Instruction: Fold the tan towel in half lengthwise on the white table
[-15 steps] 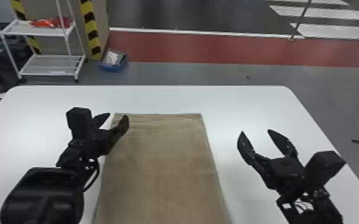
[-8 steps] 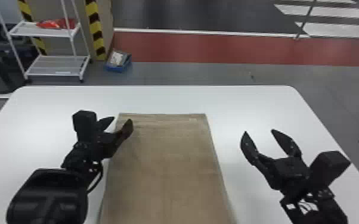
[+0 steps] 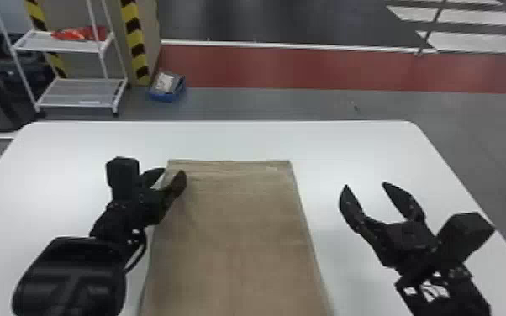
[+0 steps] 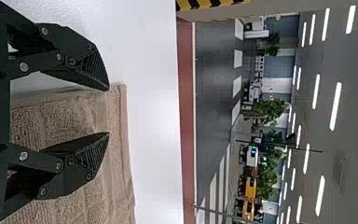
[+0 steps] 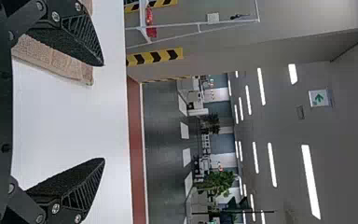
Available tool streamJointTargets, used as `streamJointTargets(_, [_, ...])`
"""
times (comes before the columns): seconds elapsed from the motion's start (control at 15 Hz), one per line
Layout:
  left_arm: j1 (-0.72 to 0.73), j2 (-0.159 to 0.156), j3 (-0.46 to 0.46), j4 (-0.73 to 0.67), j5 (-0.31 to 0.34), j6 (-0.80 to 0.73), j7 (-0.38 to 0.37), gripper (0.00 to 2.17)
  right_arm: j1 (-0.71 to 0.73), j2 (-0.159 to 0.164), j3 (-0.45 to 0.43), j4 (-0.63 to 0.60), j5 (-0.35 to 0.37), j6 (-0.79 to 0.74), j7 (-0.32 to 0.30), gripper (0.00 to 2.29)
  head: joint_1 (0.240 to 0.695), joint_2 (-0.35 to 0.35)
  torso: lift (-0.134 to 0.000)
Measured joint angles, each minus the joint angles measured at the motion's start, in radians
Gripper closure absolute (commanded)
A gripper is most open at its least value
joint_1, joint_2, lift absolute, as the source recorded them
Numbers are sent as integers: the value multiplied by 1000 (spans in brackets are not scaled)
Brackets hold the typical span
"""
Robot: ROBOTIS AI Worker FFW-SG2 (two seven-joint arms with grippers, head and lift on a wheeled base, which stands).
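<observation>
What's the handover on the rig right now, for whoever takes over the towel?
Left hand: open, at the far left corner of the tan towel, fingers apart around its left edge, not clamped.
Right hand: open and empty, right of the towel, above the white table.
Towel: spread flat, its long sides running away from the robot.
Done: no lengthwise fold visible.
Left: grip an edge, bring one long side over to the other, lay it flat.
</observation>
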Motion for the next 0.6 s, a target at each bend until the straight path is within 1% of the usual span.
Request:
streamJointTargets(0.27, [-18, 5, 1, 19, -3, 10, 1, 603, 0, 0, 0, 0, -7, -3, 3, 174, 695, -69, -123])
streamJointTargets(0.4, [-23, 5, 2, 28, -6, 12, -2, 994, 0, 0, 0, 0, -8, -3, 4, 174, 695, -68, -123])
streamJointTargets(0.53, [-26, 5, 2, 30, -14, 38, -10, 1062, 0, -1, 0, 0, -9, -4, 4, 174, 695, -69, -123])
streamJointTargets(0.6, [-27, 5, 5, 30, -16, 48, -11, 1308, 0, -1, 0, 0, -10, -5, 4, 174, 695, -70, -123])
